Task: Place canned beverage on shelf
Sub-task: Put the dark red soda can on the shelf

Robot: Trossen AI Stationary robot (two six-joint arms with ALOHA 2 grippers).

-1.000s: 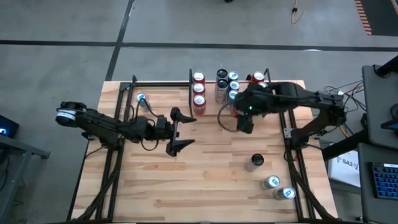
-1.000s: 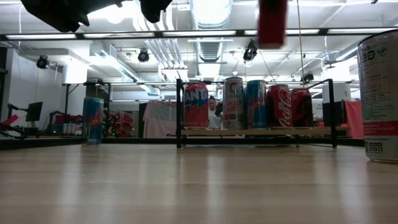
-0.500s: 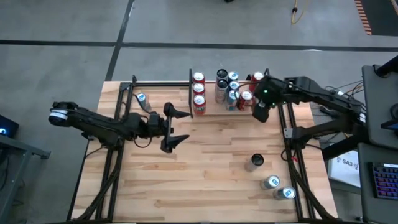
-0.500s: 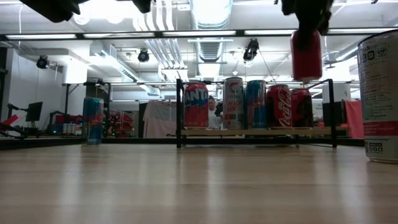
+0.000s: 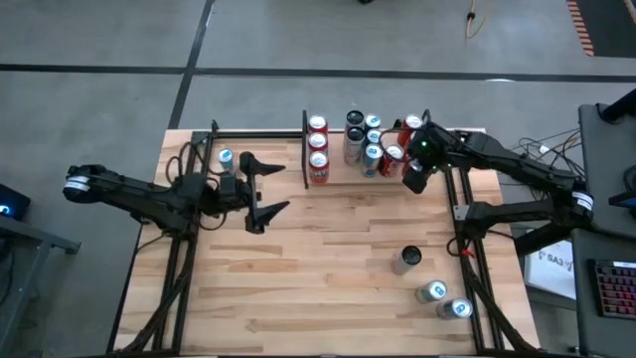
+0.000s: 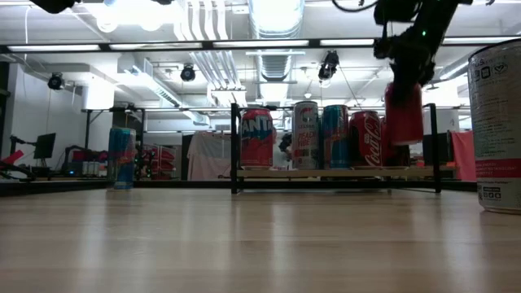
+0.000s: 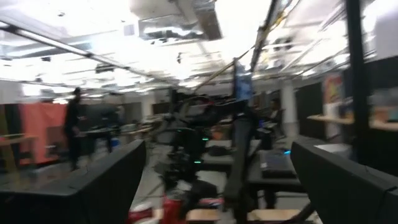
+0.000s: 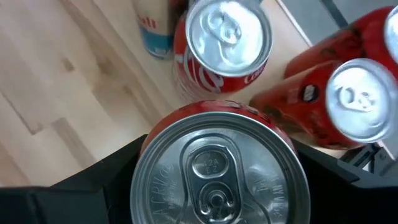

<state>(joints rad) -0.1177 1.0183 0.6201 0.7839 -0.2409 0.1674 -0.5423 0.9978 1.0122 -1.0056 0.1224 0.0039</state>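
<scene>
A red canned beverage (image 6: 404,114) hangs upright in my right gripper (image 5: 417,175), which is shut on it, just in front of the right end of the shelf (image 6: 334,172). The shelf's light-wood board (image 5: 343,175) with black rails stands at the table's far edge and bears several upright cans. In the right wrist view the can's silver top (image 8: 214,168) fills the space between my fingers, with three red shelf cans (image 8: 227,46) beyond it. My left gripper (image 5: 284,187) hovers open over the table's left half, holding nothing. My right gripper pinches the can's upper side wall (image 8: 140,163) between its two fingers (image 8: 93,193), one on each opposite side. The fingers come from above, slanting down. The can is upright, top up, lifted clear of the table and the shelf board.
A blue can (image 5: 226,157) stands alone at the far left. Three more cans (image 5: 432,291) stand at the table's near right; one of them (image 6: 496,122) looms at the low view's right edge. Bare wood lies in the table's middle and near left.
My right gripper has carried the red can from over the table's middle toward the shelf's right end and lowered it to about the level of the shelf cans. The can stays upright. My left gripper has drawn back toward the table's left edge and risen, still open.
</scene>
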